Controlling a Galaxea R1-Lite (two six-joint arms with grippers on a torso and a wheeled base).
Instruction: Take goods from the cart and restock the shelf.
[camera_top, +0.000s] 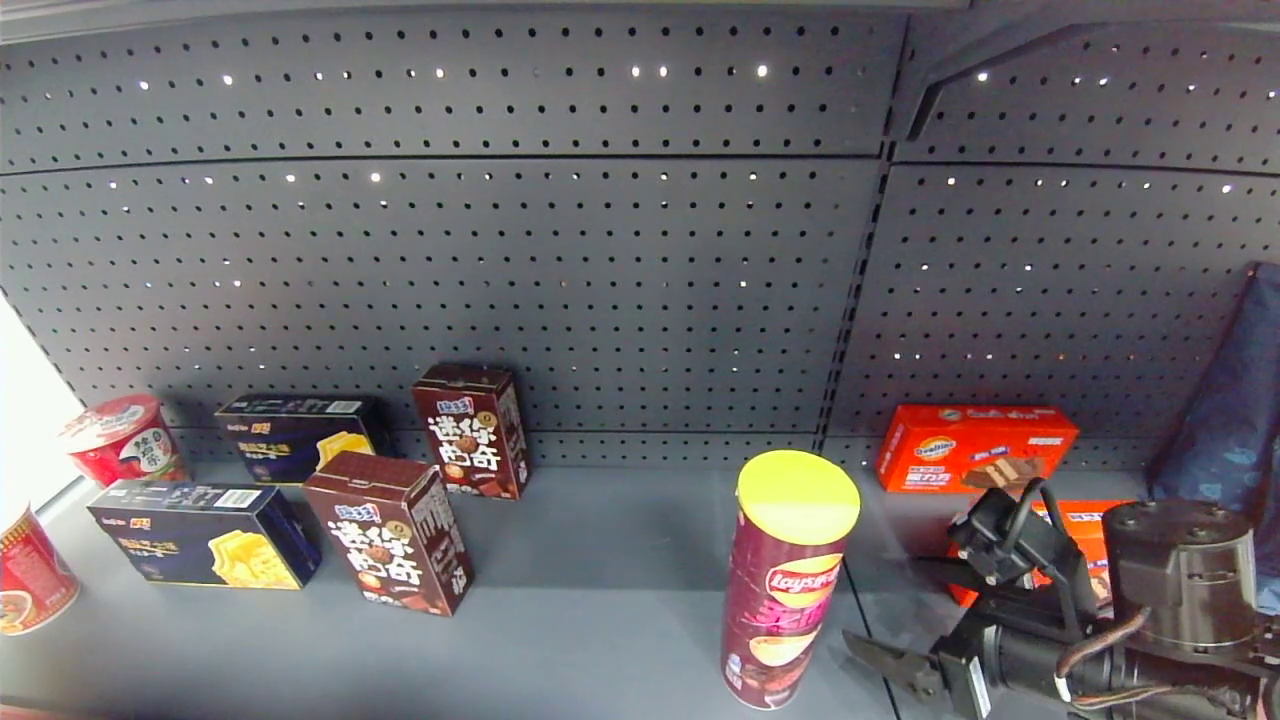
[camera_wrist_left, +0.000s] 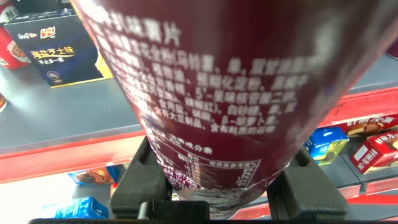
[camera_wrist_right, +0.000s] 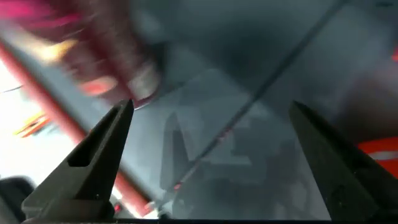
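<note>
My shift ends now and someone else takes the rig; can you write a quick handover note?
Left tool: shut on a dark red can, out in front of the shelf.
Right tool: open, empty, beside the yellow-lidded can standing near the shelf's front.
Done: one can shelved.
Left: place the dark red can, then go on restocking.

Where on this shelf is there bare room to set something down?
Bare shelf lies between the brown boxes and the can, back to the pegboard. Crowded: navy boxes and cups left; orange boxes and right gripper right of the can.
</note>
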